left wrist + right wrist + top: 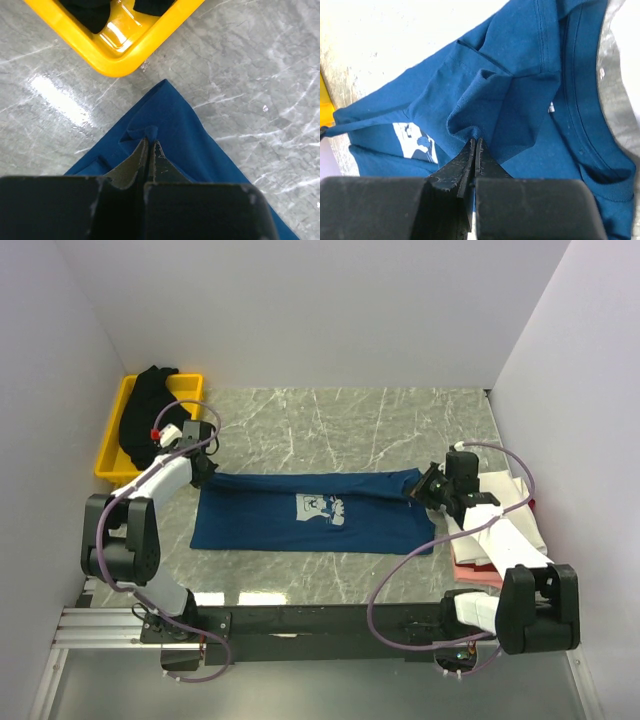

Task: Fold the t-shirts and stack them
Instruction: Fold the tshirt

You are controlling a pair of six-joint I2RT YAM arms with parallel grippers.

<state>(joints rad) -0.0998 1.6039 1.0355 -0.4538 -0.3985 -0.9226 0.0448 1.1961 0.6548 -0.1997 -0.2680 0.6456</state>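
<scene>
Fold step on blue tee (270,518), flat on the table (400,420) between the arms. Left gripper (150,142) clamps its far-left corner; right gripper (476,146) clamps bunched cloth by the collar. Next probably calls for both drawing that far edge toward the near one, evenly.

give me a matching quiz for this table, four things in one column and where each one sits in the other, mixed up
1 blue t-shirt
2 black t-shirt
3 yellow tray
4 folded shirts

a far left corner of the table
b stacked on the right side
c heaped in the tray
d stretched across the middle

Pairs: 1-d, 2-c, 3-a, 4-b
</scene>
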